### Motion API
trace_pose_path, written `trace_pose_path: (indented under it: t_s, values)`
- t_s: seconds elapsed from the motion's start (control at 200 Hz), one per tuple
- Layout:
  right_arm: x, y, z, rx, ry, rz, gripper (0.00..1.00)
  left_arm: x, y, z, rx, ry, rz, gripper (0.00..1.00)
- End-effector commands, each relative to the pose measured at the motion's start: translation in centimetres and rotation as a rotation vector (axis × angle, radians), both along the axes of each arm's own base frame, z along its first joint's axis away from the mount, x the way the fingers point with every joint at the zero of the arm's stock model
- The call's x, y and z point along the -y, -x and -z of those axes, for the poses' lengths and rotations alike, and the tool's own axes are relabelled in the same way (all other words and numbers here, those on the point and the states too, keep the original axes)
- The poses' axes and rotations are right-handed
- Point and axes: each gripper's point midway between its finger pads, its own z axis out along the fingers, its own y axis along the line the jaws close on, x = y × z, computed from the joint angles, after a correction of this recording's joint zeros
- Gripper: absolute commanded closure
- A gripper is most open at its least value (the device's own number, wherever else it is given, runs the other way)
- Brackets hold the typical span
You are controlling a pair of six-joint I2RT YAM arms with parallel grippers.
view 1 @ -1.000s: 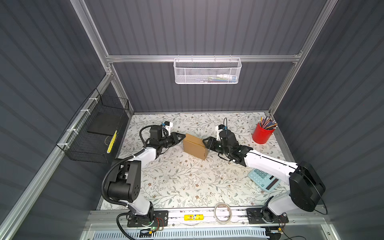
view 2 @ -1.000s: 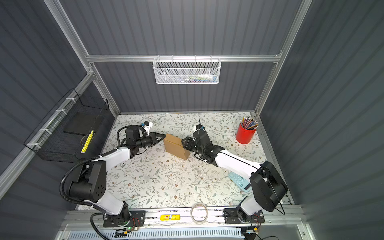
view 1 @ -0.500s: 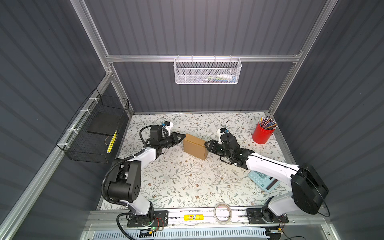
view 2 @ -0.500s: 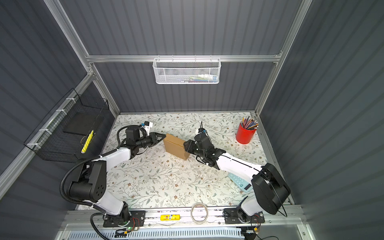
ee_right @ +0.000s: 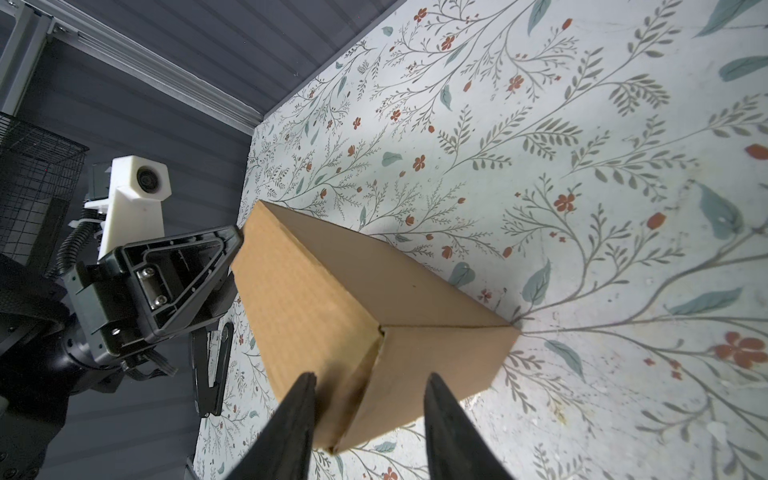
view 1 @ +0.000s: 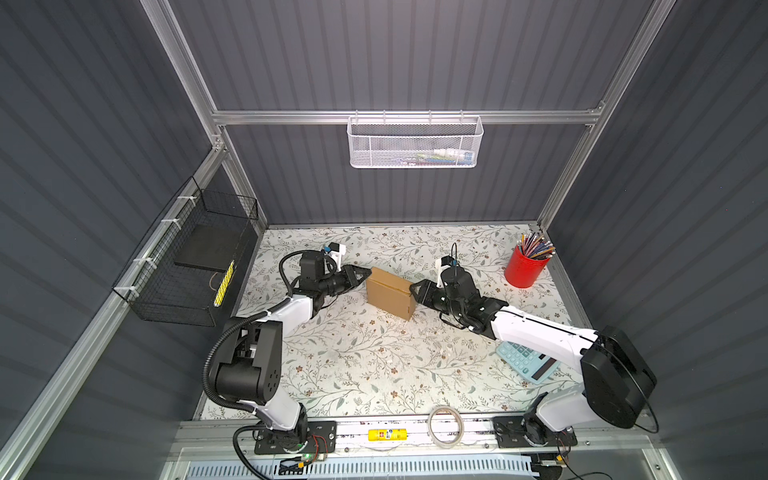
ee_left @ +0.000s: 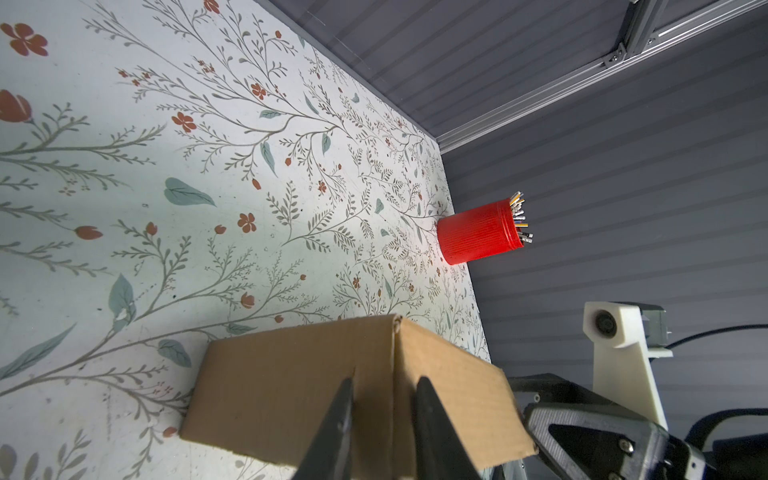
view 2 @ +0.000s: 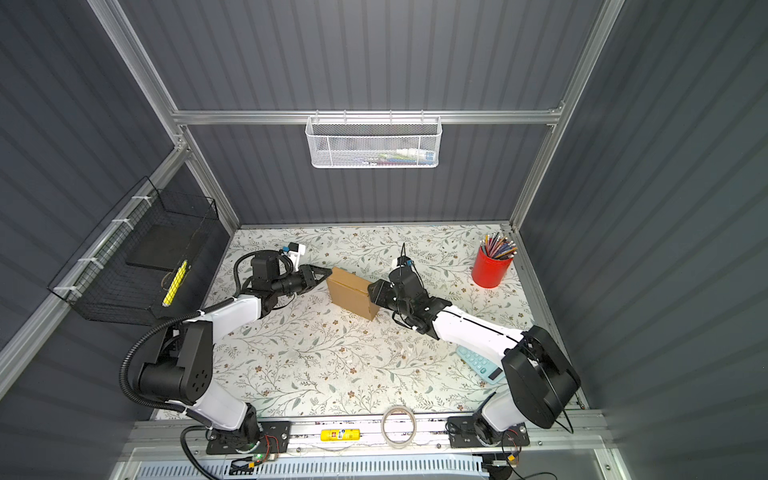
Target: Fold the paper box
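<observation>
**A:** What lies nearest the front?

**B:** A calculator (view 1: 524,362) on the floral table (view 1: 365,365), partly under the right arm's white forearm. Both arms rise from the front rail, bend at the elbow and stretch low, almost level, toward the middle.

**A:** Where's the paper box (view 1: 390,291)?

**B:** Past mid-table, folded shut. It stands on one long narrow side, a little skewed, between the two claws.

**A:** The left claw?

**B:** The left gripper (view 1: 367,272) reaches in from the left with its wrist rolled onto its side, and its tips are at the far corner of the box's left end. In the left wrist view its fingers (ee_left: 345,415) stand a narrow gap apart across an edge of the box. They are parted, with nothing visibly clamped.

**A:** And the right?

**B:** The right gripper (view 1: 414,289) meets the opposite end. Its jaws are wider apart, one on each side of the box's near corner. I cannot tell whether they press the cardboard.

**A:** Farther back?

**B:** A red pencil cup (view 1: 523,272) stands near the right rear corner. A black wire basket (view 1: 187,257) hangs on the left wall and a white mesh basket (view 1: 415,145) on the back wall.
</observation>
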Motion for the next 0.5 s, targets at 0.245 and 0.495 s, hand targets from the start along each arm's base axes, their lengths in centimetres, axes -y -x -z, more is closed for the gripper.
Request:
trace_pose_path:
  t_s: [0.245, 0.495]
  values:
    - [-0.5, 0.4, 2.4, -0.048, 0.001, -0.017, 0.59, 0.2, 1.8, 4.8, -0.16, -0.05, 0.003, 0.74]
    - [0.0, 0.7, 3.4, -0.063, 0.012, -0.008, 0.65, 0.3, 1.7, 5.0, -0.164, -0.05, 0.005, 0.74]
